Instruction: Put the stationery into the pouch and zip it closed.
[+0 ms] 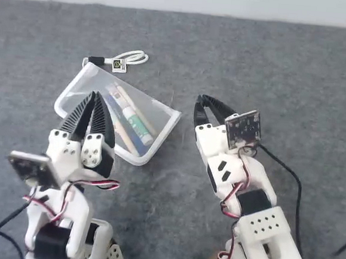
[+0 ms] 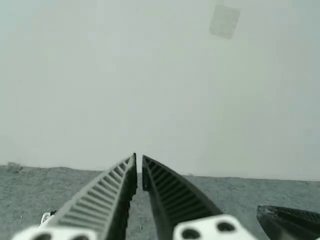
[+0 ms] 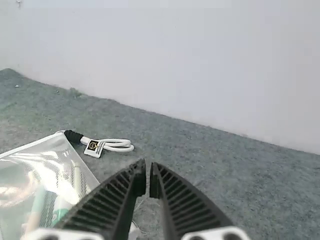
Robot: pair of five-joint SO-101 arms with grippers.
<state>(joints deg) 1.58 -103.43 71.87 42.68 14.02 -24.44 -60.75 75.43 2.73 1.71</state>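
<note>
High view: the clear plastic pouch [image 1: 162,113] with a white rim lies slanted on the grey carpet [image 1: 273,71], and the stationery [image 1: 131,121] is inside it, pens and markers side by side showing through the wall. The left gripper [image 1: 96,96] overlaps the pouch's near-left part, ribbed black fingers pressed together with nothing between them; I cannot tell whether it touches the pouch. The right gripper [image 1: 202,103] sits just beside the pouch's right corner, apart from it, fingers also drawn narrow and empty. A white looped cord [image 1: 130,59] with a black end and a small tag lies at the pouch's far corner. Left wrist view: the left gripper [image 2: 139,159] is closed to a thin slit and points at the plain pale wall [image 2: 150,75] over a strip of carpet, with the right gripper [image 2: 287,220] as a black tip off to one side. Right wrist view: the right gripper [image 3: 147,167] is closed to a sliver and holds nothing. The pouch [image 3: 45,160] lies beside it, glossy and see-through, with the stationery [image 3: 57,210] inside and the cord [image 3: 112,145] beyond on the fuzzy carpet.
</note>
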